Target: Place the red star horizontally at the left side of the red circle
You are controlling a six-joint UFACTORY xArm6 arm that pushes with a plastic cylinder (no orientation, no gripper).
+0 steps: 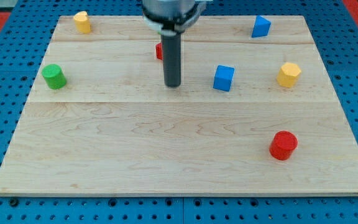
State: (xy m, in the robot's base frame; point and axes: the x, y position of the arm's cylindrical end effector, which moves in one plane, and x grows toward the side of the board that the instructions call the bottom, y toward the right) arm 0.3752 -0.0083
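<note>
Near the view's top centre of the wooden board point(104, 155), my tip point(173, 84) resting on the surface, rod upright, no jaws or fingers on this rig so nothing to open or close; contact with any block cannot be confirmed. Red star point(158, 51) mostly hidden behind the rod, only a red sliver showing at the rod's left edge; shape not legible, taken as the star by elimination. Lies just beyond the tip toward the view's top and slightly left. Red circle point(283, 145) far off at the view's lower right, well apart from both. Key relation: star sits on the far side of the tip from the goal, so tip judged to need a path round to the star's upper-left before any push toward the lower right. Goal spot is level with the circle, just on its left. Long diagonal run in between looks open; blue cube point(224, 78) stands to the right of the tip, near the upper flank of that line, a possible snag. Yellow hexagon block point(288, 74), blue wedge-like block point(261, 27), yellow block point(82, 22) and green cylinder point(54, 76) lie clear of the route. Circle near the right and bottom edges; overshoot room limited there.
</note>
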